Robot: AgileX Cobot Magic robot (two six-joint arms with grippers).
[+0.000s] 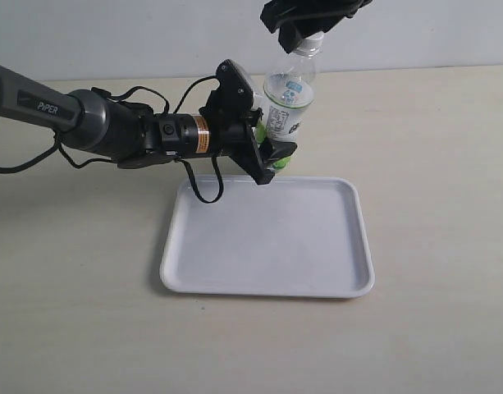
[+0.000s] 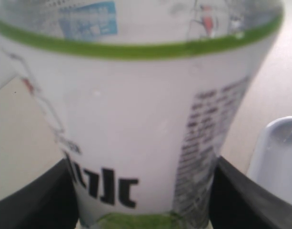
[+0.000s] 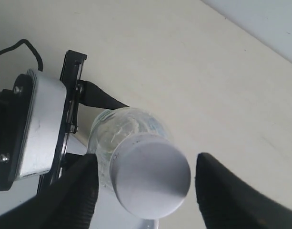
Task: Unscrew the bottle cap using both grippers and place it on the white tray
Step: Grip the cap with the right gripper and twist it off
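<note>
The clear bottle (image 1: 288, 94) with its lime-print label leans slightly, held above the table just behind the white tray (image 1: 267, 238). My left gripper (image 1: 272, 156) is shut on its lower body; in the left wrist view the label (image 2: 136, 119) fills the space between both black fingers (image 2: 36, 195). The white bottle cap (image 1: 314, 38) sits on the neck. My right gripper (image 1: 304, 33) hangs over it, open. In the right wrist view the bottle cap (image 3: 150, 174) lies between the fingers (image 3: 226, 191), with a gap showing on both sides.
The tray's corner (image 2: 279, 152) shows beside the bottle in the left wrist view. The left arm's black cable (image 1: 198, 185) loops down onto the tray's far rim. Bare beige table (image 1: 432, 123) surrounds the tray.
</note>
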